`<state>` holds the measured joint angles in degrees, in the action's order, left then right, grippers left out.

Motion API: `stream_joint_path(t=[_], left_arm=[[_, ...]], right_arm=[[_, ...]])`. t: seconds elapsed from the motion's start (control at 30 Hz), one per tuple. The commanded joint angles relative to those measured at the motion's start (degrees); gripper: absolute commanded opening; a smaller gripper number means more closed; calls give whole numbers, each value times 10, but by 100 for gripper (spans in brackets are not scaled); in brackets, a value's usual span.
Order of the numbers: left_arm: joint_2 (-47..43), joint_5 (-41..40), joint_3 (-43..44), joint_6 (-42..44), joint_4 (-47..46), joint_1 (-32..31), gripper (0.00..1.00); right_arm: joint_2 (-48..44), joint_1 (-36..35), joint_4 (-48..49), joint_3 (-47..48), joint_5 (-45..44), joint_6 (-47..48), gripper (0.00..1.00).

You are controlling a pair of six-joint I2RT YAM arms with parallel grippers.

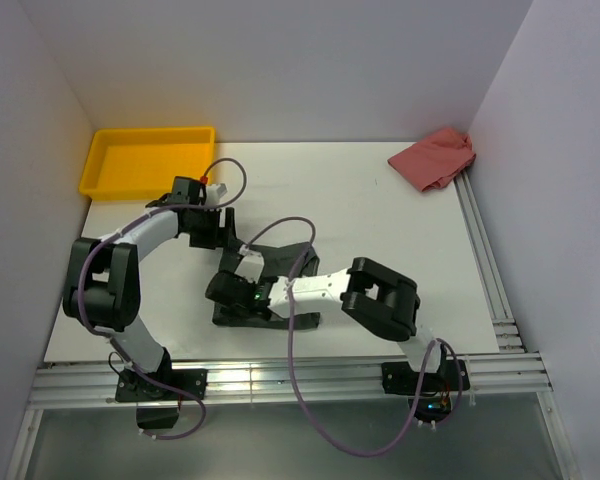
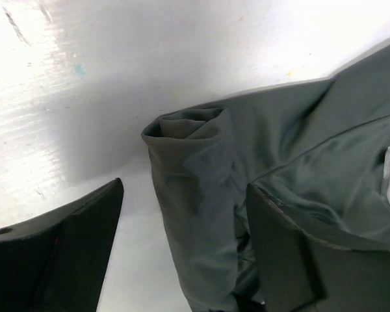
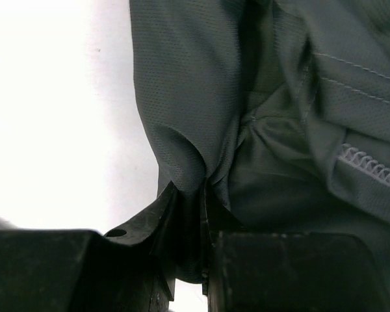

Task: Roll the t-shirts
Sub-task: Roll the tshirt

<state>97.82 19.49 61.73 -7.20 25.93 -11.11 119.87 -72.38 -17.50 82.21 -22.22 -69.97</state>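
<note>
Tabletop (image 3: 52,97) borders t-shirt (image 3: 182,84) edge, right end effector (image 3: 205,195) pinching.

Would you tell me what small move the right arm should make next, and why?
Probably draw the pinched fold over to start rolling: the right gripper is shut on a fold of the grey t-shirt, while the left gripper stands open.

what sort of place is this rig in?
Probably a lab robot cell, not a home: bare white table boxed in by plain white walls, aluminium rails along the near edge, yellow tray in the far-left corner.
</note>
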Motion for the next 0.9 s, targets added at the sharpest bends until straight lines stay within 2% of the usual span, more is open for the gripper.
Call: stream_joint_path(t=[0.0, 0.23, 0.5, 0.6, 0.77, 0.87], left_arm=[[-41, 41, 7, 2, -14, 10, 83], [-40, 63, 4, 5, -14, 17, 82], [1, 72, 5, 7, -8, 15, 76], [15, 69, 5, 6, -7, 13, 74], [31, 57, 7, 4, -6, 7, 68], [37, 55, 8, 3, -4, 1, 50]], right_arm=[[-37, 15, 173, -107, 74, -27, 4], [-75, 43, 447, -302, 132, -115, 4], [-33, 63, 729, -400, 174, -179, 4], [-2, 64, 790, -398, 191, -191, 4], [37, 65, 817, -377, 207, -206, 4], [34, 65, 783, -364, 206, -196, 7]])
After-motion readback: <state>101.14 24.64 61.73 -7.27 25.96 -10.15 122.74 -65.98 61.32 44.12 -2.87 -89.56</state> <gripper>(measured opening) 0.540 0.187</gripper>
